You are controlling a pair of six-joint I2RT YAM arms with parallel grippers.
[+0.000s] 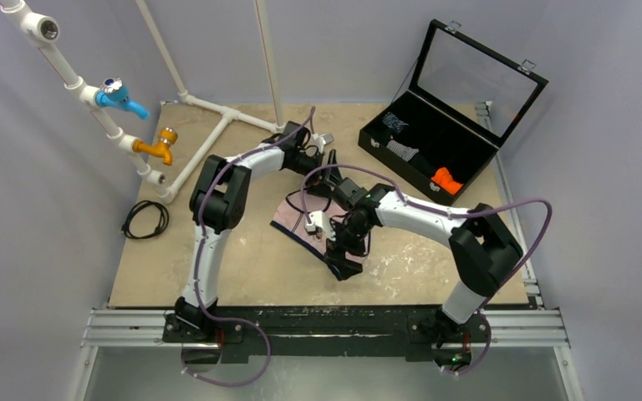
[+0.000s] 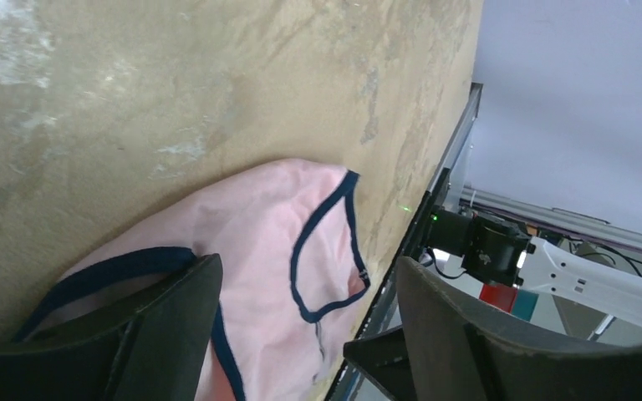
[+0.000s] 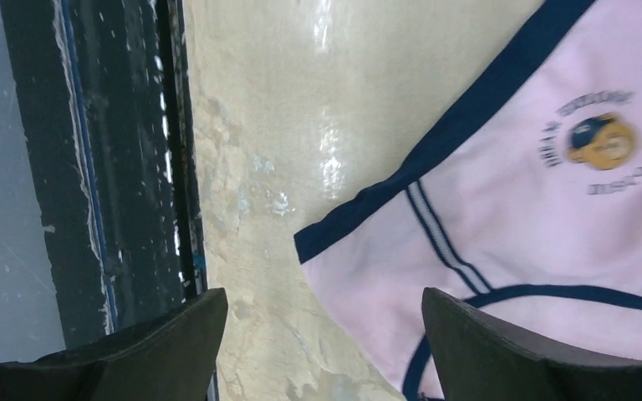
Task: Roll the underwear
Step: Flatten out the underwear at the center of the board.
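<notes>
Tan, scuffed tabletop (image 1: 217, 251) between grey walls; white pipework at the back left carries a blue tap (image 1: 121, 96) and an orange tap (image 1: 160, 146).

Item 1: underwear (image 1: 286, 215), pale pink with navy trim, lying flat and unrolled at mid-table under both wrists. A small round emblem (image 3: 602, 142) faces up, its lettering blurred.

Item 2: left gripper (image 2: 309, 271), fingers spread wide. It is low over the far side of the garment, one finger above the navy leg-opening trim. Contact cannot be told. Probably placed to pin or pinch that edge.

Item 3: right gripper (image 3: 324, 296), fingers likewise spread wide and holding nothing. It straddles the garment's edge by the near corner, likely so a finger can slip under the hem to start the roll.

Item 4: black case (image 1: 401, 171), back right, lid raised, holding an orange rolled cloth (image 1: 447, 180) and a grey-striped rolled cloth (image 1: 401, 150). Presumably this is where finished rolls go.

Status: rolling not begun.
</notes>
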